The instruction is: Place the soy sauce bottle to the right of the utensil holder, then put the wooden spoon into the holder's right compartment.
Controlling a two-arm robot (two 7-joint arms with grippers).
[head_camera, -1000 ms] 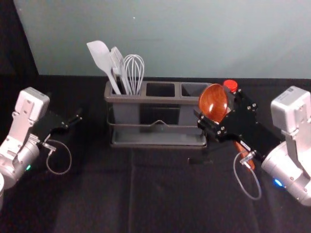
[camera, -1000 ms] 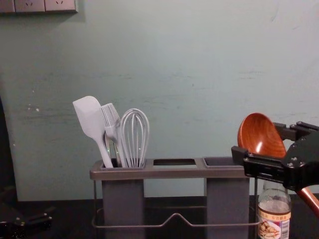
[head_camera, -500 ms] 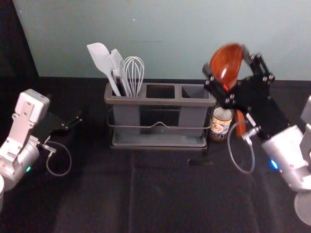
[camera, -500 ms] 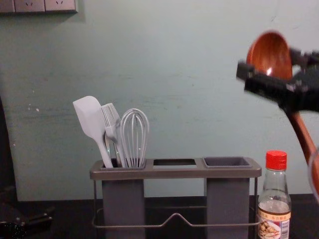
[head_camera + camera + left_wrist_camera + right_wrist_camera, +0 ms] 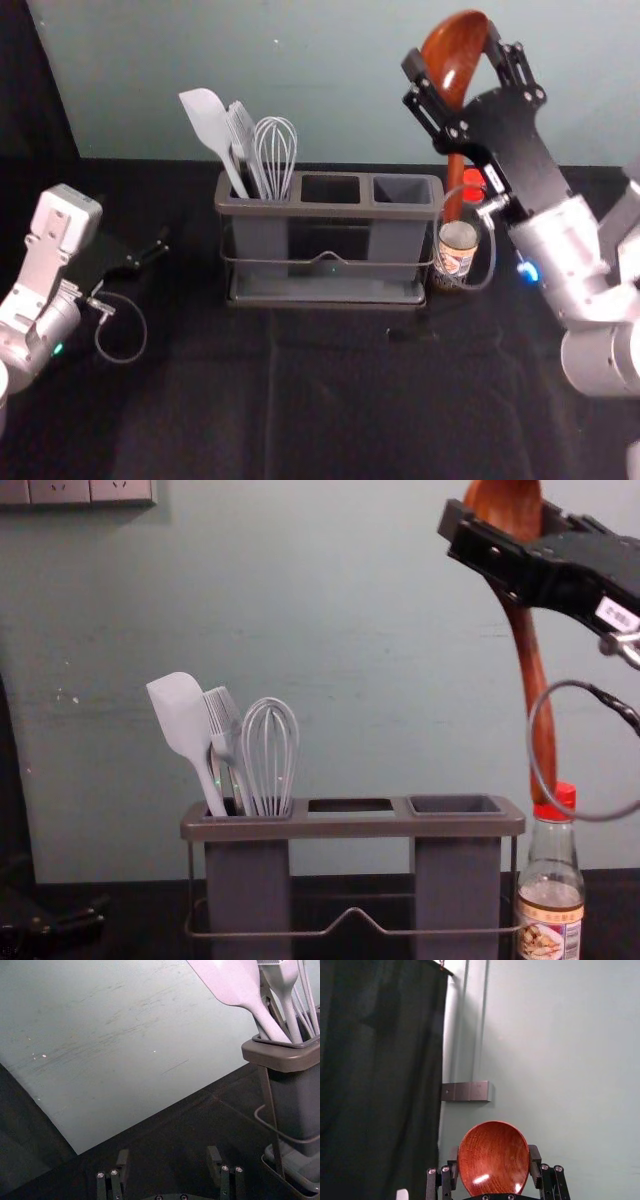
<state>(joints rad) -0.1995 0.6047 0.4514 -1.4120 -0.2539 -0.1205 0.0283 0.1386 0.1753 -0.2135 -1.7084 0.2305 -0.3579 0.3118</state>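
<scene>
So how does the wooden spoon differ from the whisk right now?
The wooden spoon is reddish brown with a solid bowl; the whisk is pale gray with open wire loops. The right gripper holds the spoon aloft; the whisk stands in the utensil holder. Both are head up.

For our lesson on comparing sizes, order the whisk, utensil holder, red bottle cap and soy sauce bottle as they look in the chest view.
1. Utensil holder
2. Soy sauce bottle
3. Whisk
4. Red bottle cap
</scene>
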